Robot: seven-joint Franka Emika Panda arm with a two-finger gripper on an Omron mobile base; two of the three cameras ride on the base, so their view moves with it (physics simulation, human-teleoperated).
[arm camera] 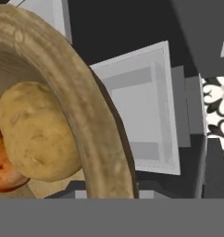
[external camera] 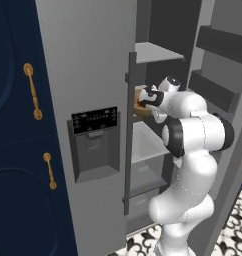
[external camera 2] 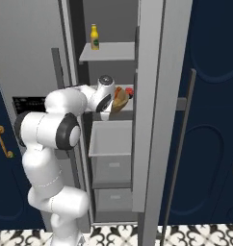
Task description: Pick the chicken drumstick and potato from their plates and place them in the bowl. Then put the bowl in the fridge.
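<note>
jaws are closed on the rim of the wooden bowl (arm camera: pixel 93 125), judging by the rim running right up to the hand camera; the gripper (external camera 2: pixel 111 106) itself is mostly hidden behind the wrist, reaching into the open fridge (external camera: pixel 88 65). nearest the camera, one potato (arm camera: pixel 37 132) sits inside the bowl against its wall, and beside it a glossy orange-brown piece that reads as the one chicken drumstick (arm camera: pixel 5 162). so both foods look loaded, and the picking part seems done. the bowl (external camera 2: pixel 121 99) hangs tilted at the front edge of a middle fridge shelf (external camera 2: pixel 125 109), whether resting on it or just above it i cannot tell; what is left is likely settling it flat there, letting go, and backing out. below, two white drawers (external camera 2: pixel 111 166) stack under a lower shelf. farther up, one yellow bottle (external camera 2: pixel 95 37) stands on the top shelf, and something small and red (external camera 2: pixel 130 91) sits behind the bowl.
</note>
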